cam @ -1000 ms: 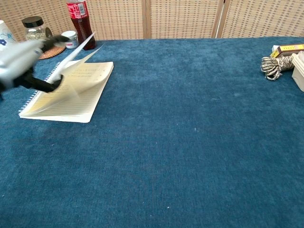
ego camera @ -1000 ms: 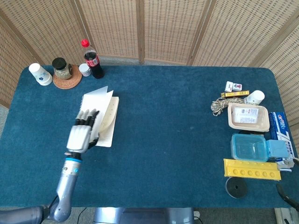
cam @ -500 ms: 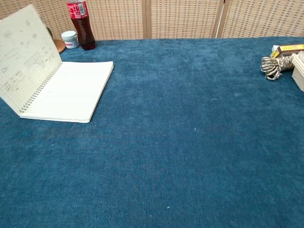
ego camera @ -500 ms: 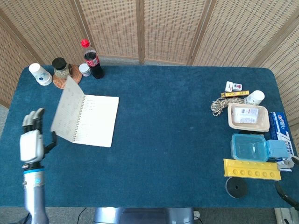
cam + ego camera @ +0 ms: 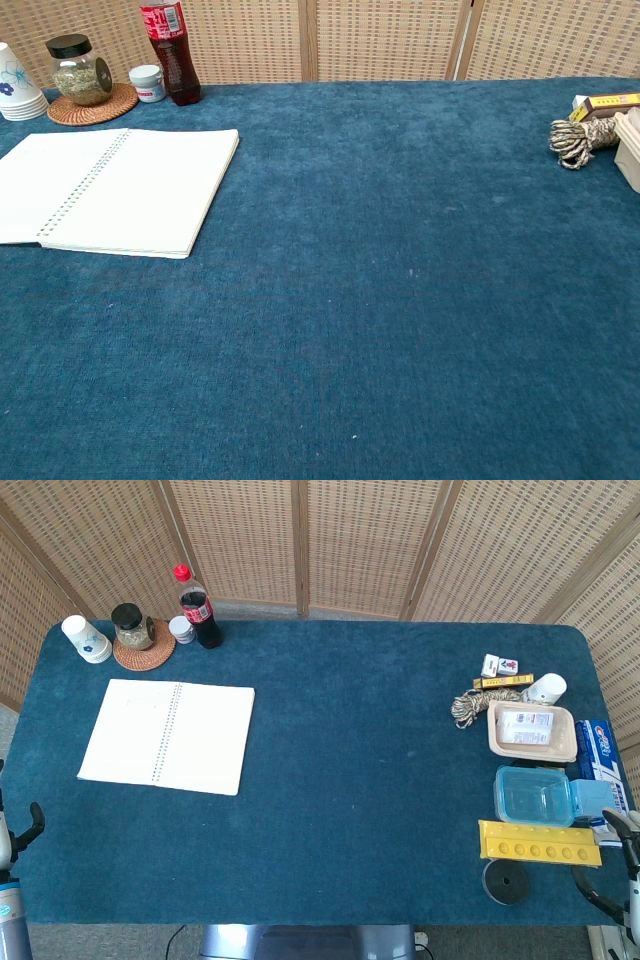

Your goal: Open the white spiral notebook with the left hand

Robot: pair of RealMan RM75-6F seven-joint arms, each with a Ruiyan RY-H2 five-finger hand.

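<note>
The white spiral notebook (image 5: 168, 736) lies open and flat on the blue table, left of the middle, with lined pages on both sides of the spiral. The chest view shows the notebook (image 5: 120, 190) the same way, with nothing touching it. My left hand (image 5: 8, 842) is at the frame's bottom-left edge, off the table's front-left corner and well clear of the notebook. Only its thumb and wrist show, the thumb standing apart and nothing in it. My right hand (image 5: 630, 900) shows at the bottom-right corner, its fingers open and nothing in them.
A cola bottle (image 5: 198, 608), a small white jar (image 5: 182, 630), a glass jar on a woven coaster (image 5: 132, 630) and stacked paper cups (image 5: 85, 640) stand behind the notebook. On the right lie a rope bundle (image 5: 475, 705), a beige tray (image 5: 530, 748), a blue box (image 5: 540, 795) and a yellow strip (image 5: 540, 843).
The left hand lifted the notebook's cover and pages, flipped them over to the left and let go. The pages dropped flat. The hand then drew back off the table's front-left corner.
</note>
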